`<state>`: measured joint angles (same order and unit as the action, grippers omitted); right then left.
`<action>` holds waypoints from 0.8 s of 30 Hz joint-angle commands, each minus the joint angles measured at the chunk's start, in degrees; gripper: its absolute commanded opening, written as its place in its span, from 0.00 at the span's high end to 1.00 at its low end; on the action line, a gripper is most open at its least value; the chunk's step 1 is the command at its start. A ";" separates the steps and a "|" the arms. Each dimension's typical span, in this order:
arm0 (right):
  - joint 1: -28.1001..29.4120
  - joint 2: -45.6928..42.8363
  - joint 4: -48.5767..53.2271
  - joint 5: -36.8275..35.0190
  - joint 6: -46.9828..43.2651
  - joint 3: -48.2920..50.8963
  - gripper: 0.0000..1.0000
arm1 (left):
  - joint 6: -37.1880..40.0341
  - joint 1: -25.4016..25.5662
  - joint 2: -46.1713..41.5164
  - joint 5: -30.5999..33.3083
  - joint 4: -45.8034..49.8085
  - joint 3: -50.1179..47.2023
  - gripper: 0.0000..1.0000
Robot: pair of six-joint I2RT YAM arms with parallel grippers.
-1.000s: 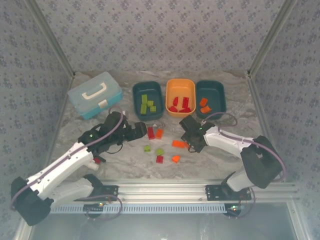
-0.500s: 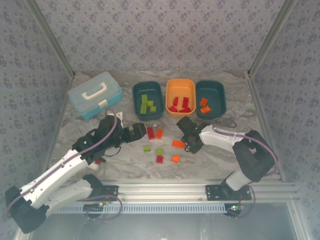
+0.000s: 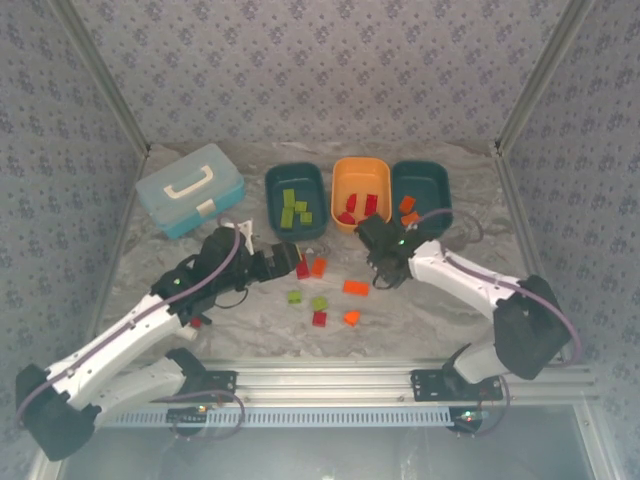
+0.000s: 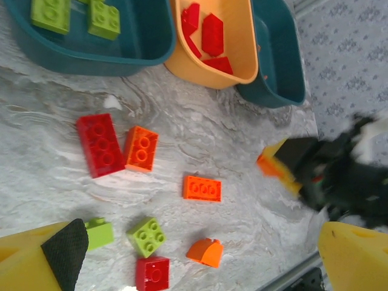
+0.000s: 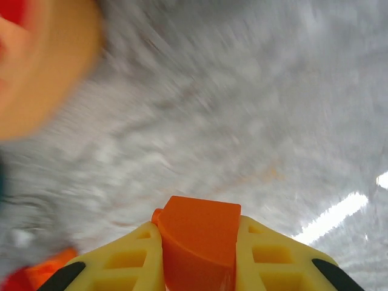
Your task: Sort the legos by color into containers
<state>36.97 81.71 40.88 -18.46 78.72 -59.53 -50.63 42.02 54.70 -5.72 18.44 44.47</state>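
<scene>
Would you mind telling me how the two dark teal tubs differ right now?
The left teal tub holds lime green bricks; the right teal tub holds orange bricks. The left teal tub sits left of the orange tub, the right teal tub on its right. Both are shallow, rounded and alike in size.

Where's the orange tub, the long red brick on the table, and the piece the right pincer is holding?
orange tub point(image 3: 360, 177), top view, bare floor near its far end.
long red brick point(image 4: 100, 145), left wrist view, middle of its hollow underside.
held orange piece point(image 5: 197, 239), right wrist view, its smooth front face.
</scene>
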 commanded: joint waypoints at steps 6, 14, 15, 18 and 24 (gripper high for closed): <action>-18.80 7.48 1.82 -3.40 -25.99 -15.28 0.76 | -4.76 -3.61 18.59 -15.15 -21.49 9.36 0.01; -27.21 27.25 2.90 1.12 -33.22 -29.52 0.76 | -5.52 -3.44 29.70 -17.46 -25.25 16.30 0.01; -27.65 28.45 2.30 0.80 -33.61 -29.79 0.76 | -5.60 -3.44 30.12 -17.44 -25.40 16.54 0.01; -28.76 32.77 2.41 0.70 -35.51 -33.17 0.74 | -5.50 -3.25 30.96 -17.47 -25.65 16.76 0.01; -29.68 39.75 4.01 1.49 -38.19 -39.12 0.73 | -5.29 -3.09 31.39 -17.31 -24.83 16.32 0.01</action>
<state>7.73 119.72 42.26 -17.39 43.00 -95.68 -55.83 38.68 85.67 -21.76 -4.60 59.44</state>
